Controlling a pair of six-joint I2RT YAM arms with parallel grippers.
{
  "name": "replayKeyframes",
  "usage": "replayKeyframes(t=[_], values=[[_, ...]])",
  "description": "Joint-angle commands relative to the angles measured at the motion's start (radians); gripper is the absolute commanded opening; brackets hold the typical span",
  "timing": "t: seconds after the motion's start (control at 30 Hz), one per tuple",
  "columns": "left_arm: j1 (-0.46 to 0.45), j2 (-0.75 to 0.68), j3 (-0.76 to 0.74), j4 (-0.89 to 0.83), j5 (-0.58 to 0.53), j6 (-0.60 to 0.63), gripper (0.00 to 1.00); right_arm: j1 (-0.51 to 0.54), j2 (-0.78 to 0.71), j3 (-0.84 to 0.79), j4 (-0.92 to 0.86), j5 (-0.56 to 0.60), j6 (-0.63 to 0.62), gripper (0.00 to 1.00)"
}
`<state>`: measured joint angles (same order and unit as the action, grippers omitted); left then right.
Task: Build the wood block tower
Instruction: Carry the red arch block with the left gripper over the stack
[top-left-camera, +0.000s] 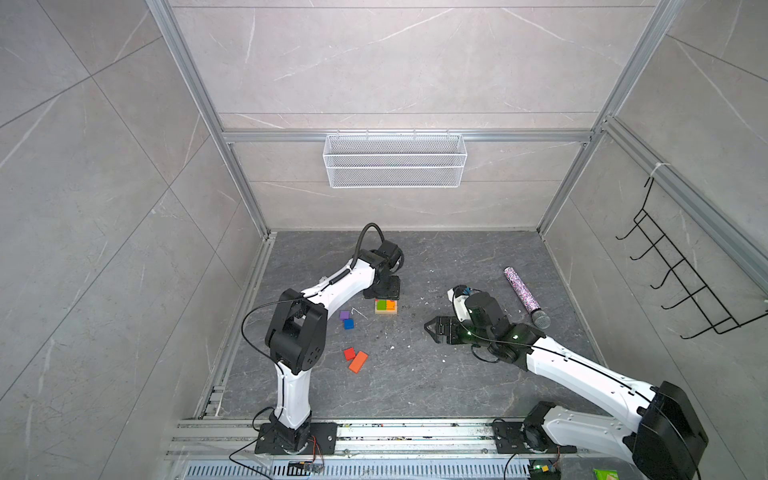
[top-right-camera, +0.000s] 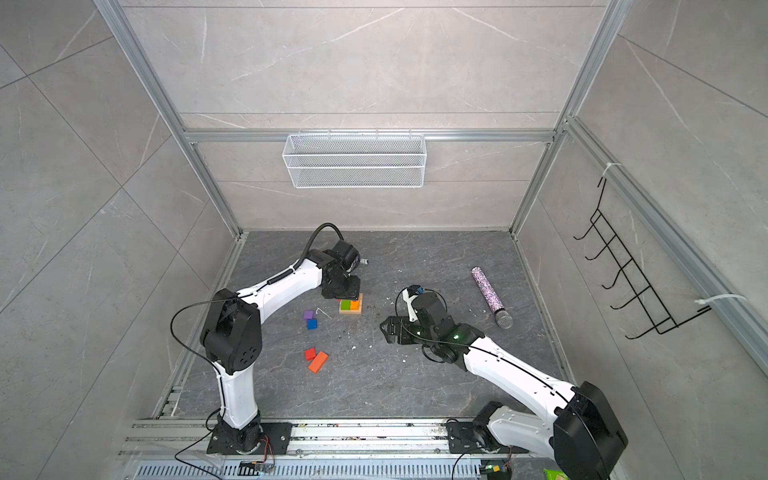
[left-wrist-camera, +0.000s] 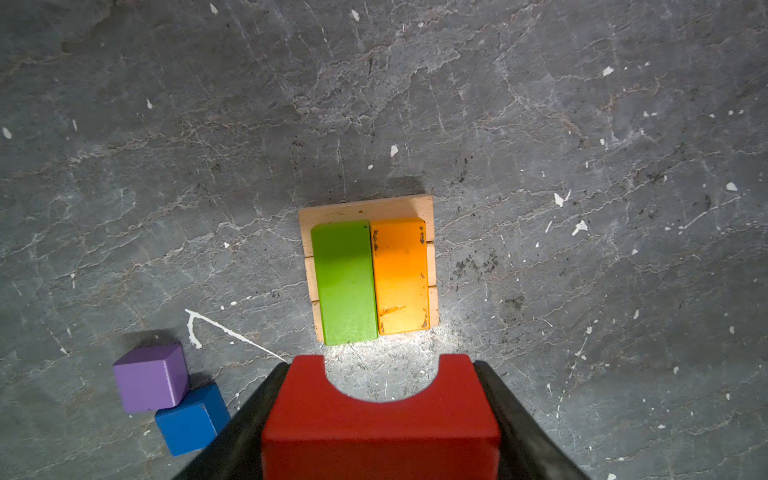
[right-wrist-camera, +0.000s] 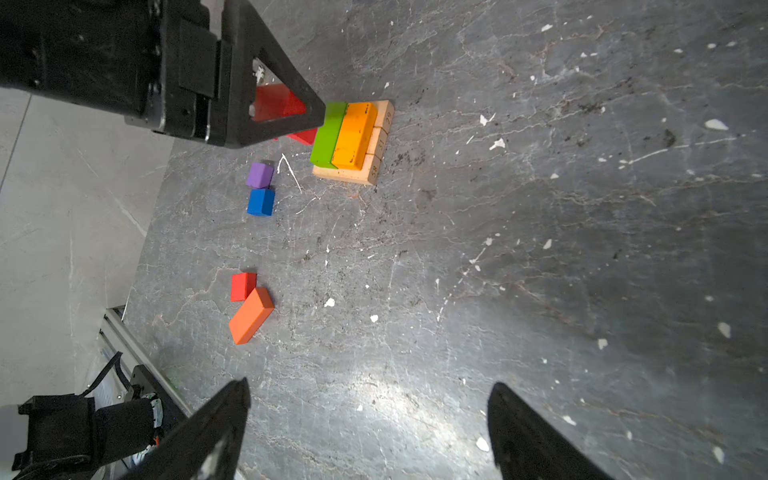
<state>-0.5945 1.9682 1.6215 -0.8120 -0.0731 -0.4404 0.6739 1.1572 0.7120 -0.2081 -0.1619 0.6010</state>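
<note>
Left end effector (left-wrist-camera: 380, 370) pinches red arch block (left-wrist-camera: 380, 436) by its flat sides, just beside tower (left-wrist-camera: 399, 274) on table (left-wrist-camera: 582, 249), likely staging next layer. Right end effector (right-wrist-camera: 370, 386) spread, empty, parked well apart.

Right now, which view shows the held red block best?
Left wrist: red block fills the foreground, arch cutout clear. Right wrist shows only parts behind the left gripper. Both top views: gripper hides it almost wholly.

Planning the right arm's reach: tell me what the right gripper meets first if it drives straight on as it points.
Probably bare table, short of the tower: the open right gripper seems angled down toward it. Depth is unclear.
</note>
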Motion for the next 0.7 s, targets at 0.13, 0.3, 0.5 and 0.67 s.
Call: replayKeyframes(t=[0.13,0.3,0.5,0.67], values=[[0.006,0.067,0.087,-0.052,-0.020,-0.005,0.60,0.005,0.005,-0.013,0.002,0.007,-0.024,0.88],[0.007,0.092,0.100,-0.051,-0.049,-0.029,0.60,0.004,0.010,-0.008,-0.004,0.009,-0.033,0.88],[0.007,0.106,0.102,-0.046,-0.068,-0.049,0.60,0.004,0.016,-0.015,-0.001,0.015,-0.033,0.88],[0.007,0.118,0.109,-0.040,-0.060,-0.055,0.60,0.004,0.020,-0.010,-0.014,0.024,-0.039,0.88]])
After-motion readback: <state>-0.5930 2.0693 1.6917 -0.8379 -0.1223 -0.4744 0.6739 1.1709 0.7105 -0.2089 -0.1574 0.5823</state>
